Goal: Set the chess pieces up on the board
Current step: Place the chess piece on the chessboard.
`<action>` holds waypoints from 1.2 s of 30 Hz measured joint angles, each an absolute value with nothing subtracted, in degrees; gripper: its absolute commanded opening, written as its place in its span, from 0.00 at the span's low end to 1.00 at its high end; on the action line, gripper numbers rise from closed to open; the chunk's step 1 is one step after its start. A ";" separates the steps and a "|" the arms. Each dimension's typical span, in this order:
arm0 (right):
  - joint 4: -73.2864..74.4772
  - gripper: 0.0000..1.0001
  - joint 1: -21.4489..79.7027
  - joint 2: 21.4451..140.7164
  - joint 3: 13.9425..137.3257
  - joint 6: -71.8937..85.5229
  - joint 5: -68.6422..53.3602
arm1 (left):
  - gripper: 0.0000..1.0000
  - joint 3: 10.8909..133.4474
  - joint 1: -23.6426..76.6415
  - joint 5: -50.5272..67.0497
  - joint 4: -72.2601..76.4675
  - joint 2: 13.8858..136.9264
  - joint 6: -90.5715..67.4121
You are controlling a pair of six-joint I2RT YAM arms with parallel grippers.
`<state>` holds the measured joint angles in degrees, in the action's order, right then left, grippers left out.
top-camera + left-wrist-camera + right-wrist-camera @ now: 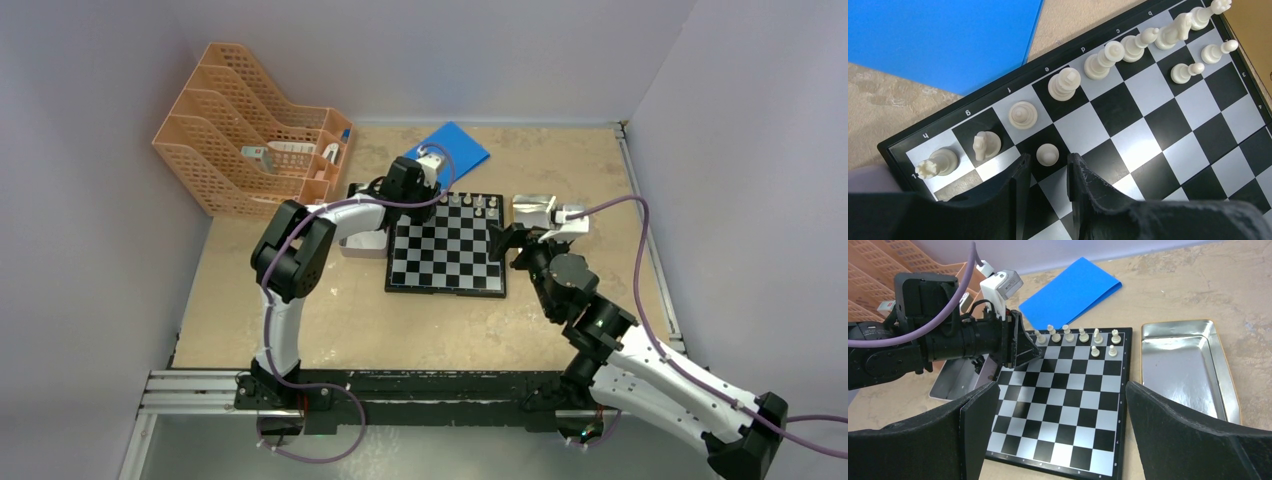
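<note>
The board [447, 258] lies at mid-table. Along its far edge stands a row of white chess pieces [1064, 84], with two pawns [1187, 72] one rank in front of them. My left gripper [1048, 162] hovers low over the far-left corner [432, 200], slightly open. A white pawn [1047, 154] stands upright on a black square just past the fingertips [1020, 167], with a gap on each side. My right gripper [1062, 387] is wide open above the board's right edge and holds nothing. Some black pieces are in view in the grey box.
A blue sheet [450, 148] lies behind the board. An orange file rack [250, 140] stands at the back left. A shiny metal tray [1188, 370] sits right of the board, and a grey box [950, 382] lies left of it under the left arm.
</note>
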<state>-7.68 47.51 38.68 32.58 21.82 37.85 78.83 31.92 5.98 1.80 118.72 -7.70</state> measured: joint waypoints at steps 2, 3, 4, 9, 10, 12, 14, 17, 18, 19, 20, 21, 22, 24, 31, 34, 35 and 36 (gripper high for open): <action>-7.81 0.99 47.51 38.89 32.47 21.87 37.78 | 0.35 78.83 31.92 6.11 1.56 118.69 -7.73; -7.94 0.99 47.51 39.13 32.47 21.93 37.76 | 0.36 78.83 31.92 6.17 1.41 118.61 -7.73; -8.10 0.99 47.51 39.57 32.47 22.11 37.76 | 0.36 78.83 31.92 6.24 1.10 118.48 -7.75; -8.12 0.99 47.51 42.37 32.47 23.64 37.34 | 0.39 78.83 31.92 7.11 -0.34 115.74 -7.90; -8.12 0.99 47.51 42.85 32.47 24.03 36.95 | 0.40 78.83 31.92 7.22 -0.60 114.89 -7.90; -8.12 0.99 47.51 43.79 32.47 24.80 36.38 | 0.41 78.83 31.92 7.55 -1.06 112.62 -7.97; -8.12 0.99 47.51 44.53 32.47 25.63 35.92 | 0.42 78.83 31.92 8.08 -1.32 110.08 -8.38; -8.12 0.99 47.51 45.56 32.47 27.20 35.03 | 0.47 78.83 31.92 9.08 -2.61 105.84 -9.41; -8.12 0.99 47.51 45.93 32.49 27.81 34.89 | 0.50 78.83 31.92 9.28 -3.07 104.71 -9.54; -8.10 0.99 47.51 46.24 32.49 28.36 34.76 | 0.57 78.83 31.90 9.34 -3.77 103.28 -9.91; -8.08 0.99 47.51 46.63 32.51 29.15 34.68 | 0.60 78.83 31.90 9.37 -4.71 101.82 -10.11; -8.05 0.99 47.51 46.89 32.51 29.63 34.52 | 0.62 78.83 31.92 9.39 -5.89 100.12 -10.48; -8.05 0.99 47.51 47.13 32.51 30.15 34.46 | 0.64 78.83 31.90 9.39 -6.59 98.76 -10.57; -8.03 0.99 47.51 47.57 32.67 31.05 34.41 | 0.67 78.83 31.90 9.61 -8.32 95.31 -10.87; -6.96 0.99 47.05 52.62 36.38 33.19 36.47 | 0.70 78.59 31.92 12.03 -15.03 83.96 -10.92; -6.76 0.96 45.17 56.01 38.70 34.04 36.38 | 0.74 75.37 31.90 12.58 -17.41 79.29 -10.94; -6.83 0.93 44.03 56.69 38.92 34.28 35.99 | 0.75 73.97 31.92 12.69 -18.26 77.87 -10.92; -6.87 0.89 42.78 57.08 38.94 34.44 35.31 | 0.77 72.60 31.92 12.69 -18.68 76.77 -10.94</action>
<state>-6.87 42.78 57.08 38.94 34.44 35.31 72.60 31.92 12.69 -18.68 76.77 -10.94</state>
